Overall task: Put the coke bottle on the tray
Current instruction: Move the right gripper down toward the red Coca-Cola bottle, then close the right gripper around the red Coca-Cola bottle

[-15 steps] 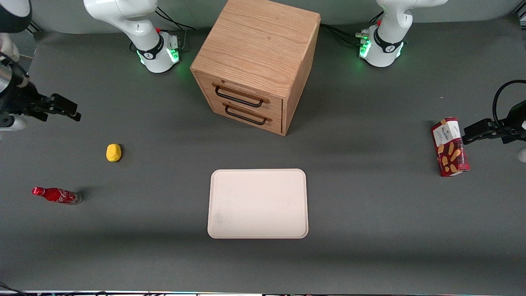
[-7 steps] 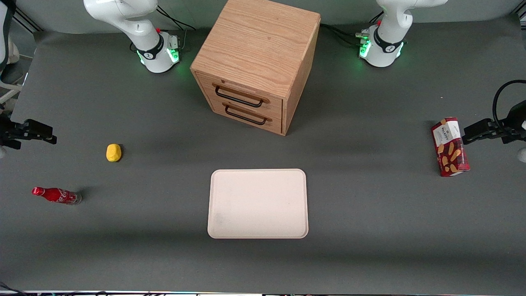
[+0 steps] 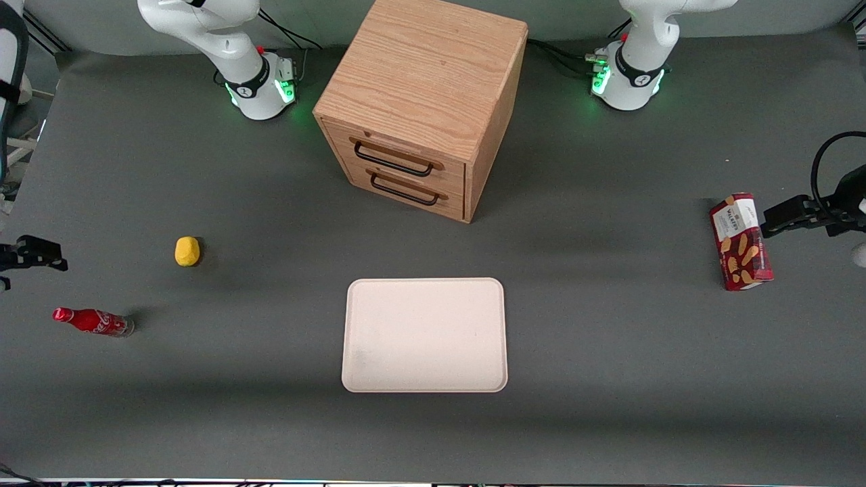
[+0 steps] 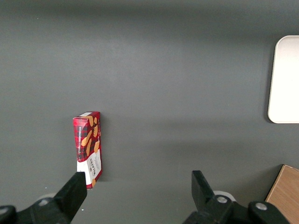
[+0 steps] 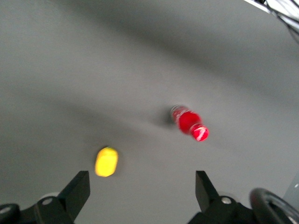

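Claw (image 5: 142,186) hanging above the table (image 3: 609,379) at the working arm's end, close to that edge, fingers (image 5: 77,189) spread wide and holding nothing. Showing only as a dark tip (image 3: 34,253) at the rim of the front view. Coke bottle (image 3: 93,321) lying on its side on the table below the claw and apart from it, nearer the front camera, untouched. Small yellow lump (image 3: 187,251) sitting near the bottle, farther from the front camera. Tray (image 3: 425,335) lying flat, well apart from the bottle, nearer the table's front edge than the wooden drawer cabinet (image 3: 423,101). Red snack box (image 3: 741,241) resting toward the parked arm's end.
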Controlling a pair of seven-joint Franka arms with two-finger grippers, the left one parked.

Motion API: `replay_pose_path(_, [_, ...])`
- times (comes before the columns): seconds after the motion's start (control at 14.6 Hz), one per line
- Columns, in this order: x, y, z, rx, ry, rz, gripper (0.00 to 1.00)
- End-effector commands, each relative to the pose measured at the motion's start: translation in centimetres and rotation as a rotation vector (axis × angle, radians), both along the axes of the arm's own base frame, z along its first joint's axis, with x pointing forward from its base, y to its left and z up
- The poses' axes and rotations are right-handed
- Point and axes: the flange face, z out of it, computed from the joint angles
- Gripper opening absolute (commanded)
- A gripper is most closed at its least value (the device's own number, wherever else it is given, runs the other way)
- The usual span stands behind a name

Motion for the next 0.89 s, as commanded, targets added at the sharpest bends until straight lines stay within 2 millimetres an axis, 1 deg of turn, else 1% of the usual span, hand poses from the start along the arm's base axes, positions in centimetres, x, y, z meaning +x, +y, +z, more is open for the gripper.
replay_pose_path(0.0, [0.7, -2.8, -1.6, 0.013, -0.043, 0.072, 1.00])
replay_pose_path(0.07, [0.9, -3.6, -2.6, 0.022, -0.046, 0.083, 1.00])
replay_pose_path(0.14, [0.9, -5.2, -3.8, 0.030, -0.052, 0.084, 1.00])
replay_pose_path(0.27, [1.6, -6.6, -7.0, 0.069, -0.069, 0.113, 1.00])
replay_pose_path(0.41, [1.6, -8.1, -9.2, 0.070, -0.069, 0.101, 1.00])
replay_pose_path(0.48, [1.9, -8.3, -10.3, 0.063, -0.063, 0.098, 1.00])
replay_pose_path(0.62, [1.8, -9.5, -12.4, 0.071, -0.057, 0.069, 1.00])
replay_pose_path(0.75, [1.8, -9.9, -14.2, 0.070, -0.041, 0.057, 1.00])
replay_pose_path(0.82, [1.9, -10.3, -14.6, 0.068, -0.052, 0.047, 1.00])
